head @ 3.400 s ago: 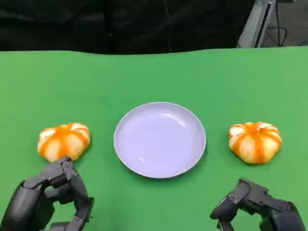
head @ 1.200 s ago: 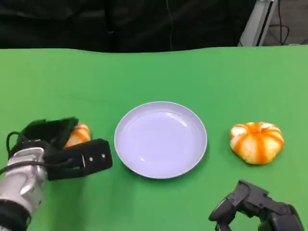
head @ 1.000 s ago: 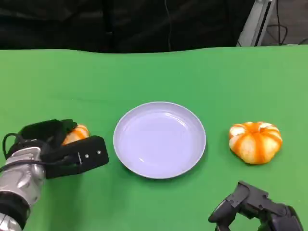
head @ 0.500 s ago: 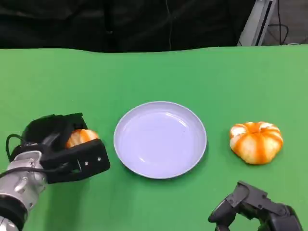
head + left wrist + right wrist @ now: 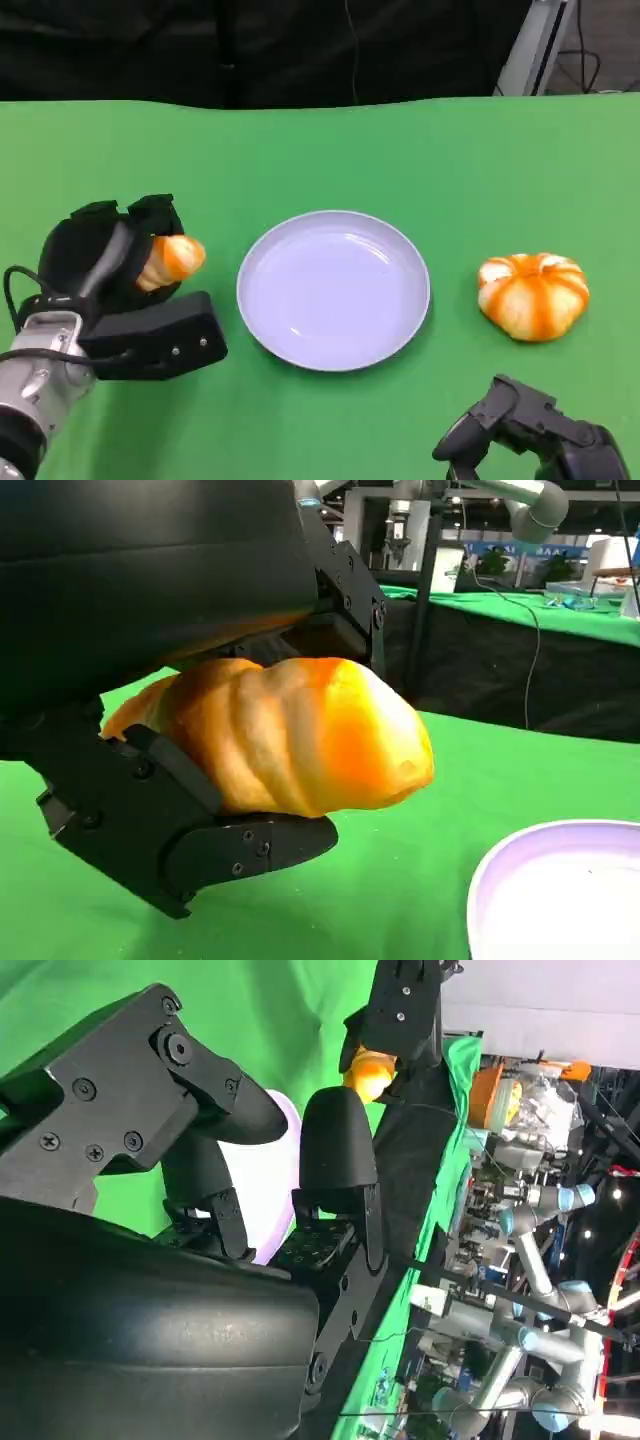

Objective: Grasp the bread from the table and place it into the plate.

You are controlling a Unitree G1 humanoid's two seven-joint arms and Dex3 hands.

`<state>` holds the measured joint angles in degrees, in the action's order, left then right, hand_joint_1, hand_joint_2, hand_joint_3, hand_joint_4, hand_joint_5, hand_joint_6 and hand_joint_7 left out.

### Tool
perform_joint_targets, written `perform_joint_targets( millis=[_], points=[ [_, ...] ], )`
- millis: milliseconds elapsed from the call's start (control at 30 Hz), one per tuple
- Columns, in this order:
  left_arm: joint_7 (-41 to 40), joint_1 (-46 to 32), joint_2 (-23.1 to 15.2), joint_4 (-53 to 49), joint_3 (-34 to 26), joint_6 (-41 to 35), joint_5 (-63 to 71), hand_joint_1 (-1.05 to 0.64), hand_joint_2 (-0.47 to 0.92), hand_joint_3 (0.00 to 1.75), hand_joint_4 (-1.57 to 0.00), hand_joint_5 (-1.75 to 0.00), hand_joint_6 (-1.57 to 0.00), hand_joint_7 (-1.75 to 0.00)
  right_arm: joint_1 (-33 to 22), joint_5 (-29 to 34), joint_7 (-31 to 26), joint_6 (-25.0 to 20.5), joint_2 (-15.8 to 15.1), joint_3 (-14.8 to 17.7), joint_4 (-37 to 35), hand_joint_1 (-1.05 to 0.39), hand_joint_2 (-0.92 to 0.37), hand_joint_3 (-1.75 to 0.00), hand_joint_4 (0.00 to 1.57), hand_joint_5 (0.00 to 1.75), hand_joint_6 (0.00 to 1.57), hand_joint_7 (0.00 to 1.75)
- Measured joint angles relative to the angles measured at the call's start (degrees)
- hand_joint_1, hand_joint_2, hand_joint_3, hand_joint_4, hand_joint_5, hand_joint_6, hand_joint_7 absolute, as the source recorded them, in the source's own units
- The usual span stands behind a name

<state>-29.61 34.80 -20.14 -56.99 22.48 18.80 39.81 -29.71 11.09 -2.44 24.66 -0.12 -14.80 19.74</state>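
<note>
My left hand (image 5: 125, 290) grips an orange-and-white striped bread (image 5: 170, 259), lifted off the green table just left of the plate. In the left wrist view the bread (image 5: 290, 735) sits between the black fingers (image 5: 200, 830), with the plate's rim (image 5: 520, 865) at the lower right. The pale lilac plate (image 5: 333, 290) lies empty at the table's centre. A second striped bread (image 5: 533, 294) rests on the table right of the plate. My right hand (image 5: 535, 435) stays low at the front right, fingers curled, holding nothing. The right wrist view shows its fingers (image 5: 335, 1150), the plate (image 5: 262, 1185) and the left hand's bread (image 5: 368, 1072) far off.
The green table (image 5: 330, 150) stretches back to a dark backdrop. A grey metal stand (image 5: 530, 45) rises behind the far right edge. Other robot arms (image 5: 520, 1240) and tables show in the room behind.
My left hand came forward from the front edge, closed around the left bread and raised it off the table, drifting slightly toward the plate. The right hand has not moved.
</note>
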Motion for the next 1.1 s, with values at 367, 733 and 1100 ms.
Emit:
perform_joint_targets(
  millis=[367,733,1100],
  points=[
    [-4.6,0.1,1.1,20.1,-0.5,5.2,0.6,-0.15,0.27,1.30,-0.95,-1.75,-0.73,-1.75,0.3,0.0,-0.1,0.0,0.1,0.0,0.0,-0.13,-0.38,-1.23,0.70,1.60,0.77,1.32],
    [-2.7,-1.8,2.1,22.1,-0.5,4.6,0.6,-0.14,0.24,1.42,-0.96,-1.75,-0.73,-1.75,-0.7,0.0,-0.2,0.0,0.4,-0.4,-0.1,-0.12,-0.39,-1.22,0.70,1.60,0.77,1.32],
    [0.4,-1.8,5.7,23.2,0.0,5.4,0.2,-0.16,0.20,1.49,-0.95,-1.75,-0.74,-1.74,-1.0,0.5,-0.2,0.0,0.5,-0.7,0.7,-0.10,-0.39,-1.23,0.69,1.60,0.76,1.31]
  ],
)
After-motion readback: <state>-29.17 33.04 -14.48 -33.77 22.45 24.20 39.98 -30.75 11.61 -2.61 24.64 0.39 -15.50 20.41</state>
